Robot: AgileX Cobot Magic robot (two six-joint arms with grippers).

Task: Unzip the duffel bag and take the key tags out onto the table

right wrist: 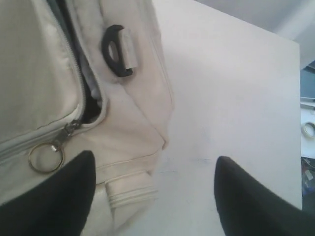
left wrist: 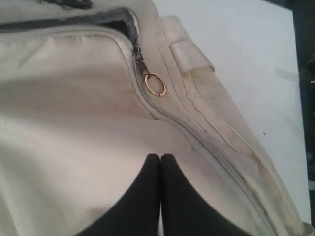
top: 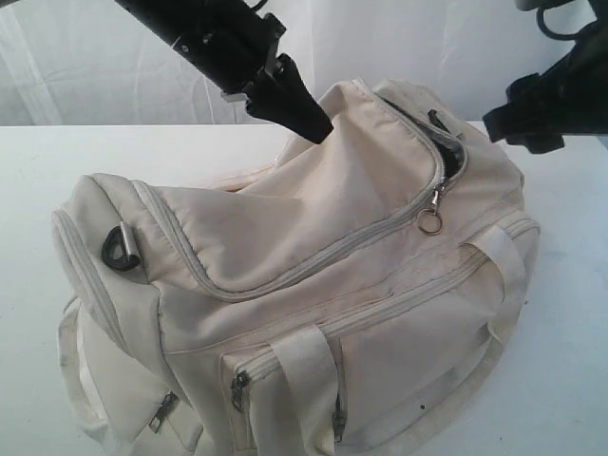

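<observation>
The duffel bag (top: 361, 285) lies mid-desk (top: 38, 161), zipper partly open.
The left gripper (top: 318, 131), fully closed, hovers above the bag's top at 12 o'clock; the right gripper (right wrist: 153, 162), spread wide and empty, hovers by the zipper ring (top: 430, 223) at 2 o'clock.

Robot lab setup, plain white table (top: 570, 332), white draped backdrop (top: 76, 66)

The duffel bag (top: 313, 285) is laid on the table (top: 38, 171), one long side turned to the front of the exterior view, with a strap handle (top: 309, 375) draped over that side. A D-ring (top: 122, 249) is set on the left end. The zipper pull ring (top: 431, 222) is hung near the right end of the top flap (top: 313, 199). The left gripper (top: 318, 128) is held above the flap, behind and left of the ring. The right gripper (right wrist: 155, 191) is held over the right end.
</observation>
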